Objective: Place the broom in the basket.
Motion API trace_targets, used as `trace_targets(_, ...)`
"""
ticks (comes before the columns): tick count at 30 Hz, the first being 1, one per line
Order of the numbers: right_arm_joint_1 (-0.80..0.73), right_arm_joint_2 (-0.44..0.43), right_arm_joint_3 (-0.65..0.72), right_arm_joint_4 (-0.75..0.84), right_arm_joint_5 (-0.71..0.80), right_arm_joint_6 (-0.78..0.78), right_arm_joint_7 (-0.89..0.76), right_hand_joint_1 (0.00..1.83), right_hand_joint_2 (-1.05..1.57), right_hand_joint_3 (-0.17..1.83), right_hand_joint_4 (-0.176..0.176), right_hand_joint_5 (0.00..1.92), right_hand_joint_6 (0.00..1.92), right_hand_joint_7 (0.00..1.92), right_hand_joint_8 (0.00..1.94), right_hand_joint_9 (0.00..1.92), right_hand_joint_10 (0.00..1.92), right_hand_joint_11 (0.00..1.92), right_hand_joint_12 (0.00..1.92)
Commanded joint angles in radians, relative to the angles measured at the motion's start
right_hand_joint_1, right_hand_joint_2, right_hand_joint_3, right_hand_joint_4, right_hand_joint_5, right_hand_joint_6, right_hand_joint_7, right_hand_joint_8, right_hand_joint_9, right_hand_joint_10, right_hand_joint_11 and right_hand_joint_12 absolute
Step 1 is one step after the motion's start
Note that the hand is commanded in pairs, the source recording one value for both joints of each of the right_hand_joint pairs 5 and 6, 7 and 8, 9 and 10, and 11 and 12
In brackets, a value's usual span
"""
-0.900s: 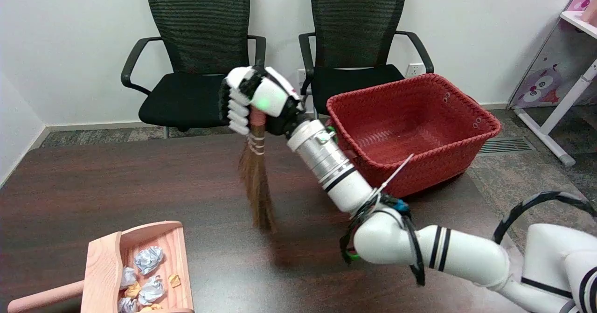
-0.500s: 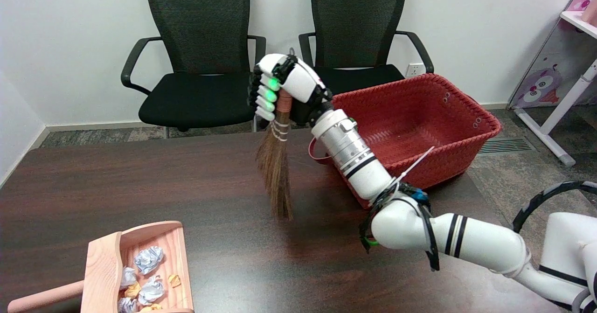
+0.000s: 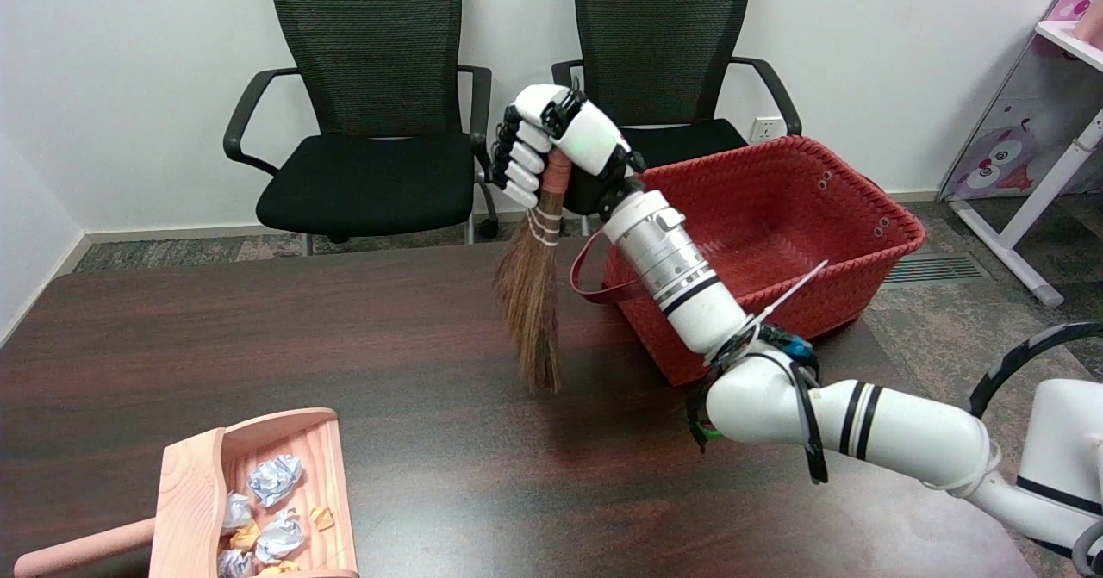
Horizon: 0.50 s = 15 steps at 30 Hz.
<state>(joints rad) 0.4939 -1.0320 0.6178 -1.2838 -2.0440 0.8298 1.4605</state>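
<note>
The broom (image 3: 534, 289) hangs bristles-down in the air above the dark table (image 3: 345, 345), its handle top hidden inside the right hand (image 3: 560, 152), whose fingers wrap tightly around it. It is just left of the red basket (image 3: 862, 251), outside the near-left rim, and the forearm hides that corner. Open tabletop lies below the bristles; the wooden dustpan (image 3: 198, 483), cut off at the bottom edge, sits well apart.

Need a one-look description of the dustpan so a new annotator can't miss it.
Start at the dark wooden table and go to its near left corner. The dustpan lies there, a pale pinkish wood scoop with a round handle, far from the red basket. It alone holds crumpled paper balls.
</note>
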Motion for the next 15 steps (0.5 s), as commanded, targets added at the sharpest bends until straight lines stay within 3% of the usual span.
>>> trace_targets(1, 0.117, 0.196, 0.095, -0.197, -0.09, -0.12, 0.178, 0.87, 1.49, 1.46, -0.01, 1.92, 1.92, 1.92, 1.92, 1.92, 1.92, 1.92, 1.92)
trace_targets(8, 0.302, 0.434, 0.082, -0.256, -0.045, -0.176, 0.252, 0.87, 1.55, 1.33, -0.008, 1.92, 1.92, 1.92, 1.92, 1.92, 1.92, 1.92, 1.92)
trace_targets(15, 0.31, 0.544, 0.094, -0.233, -0.051, -0.186, 0.353, 0.9, 1.57, 1.11, -0.007, 1.92, 1.92, 1.92, 1.92, 1.92, 1.92, 1.92, 1.92)
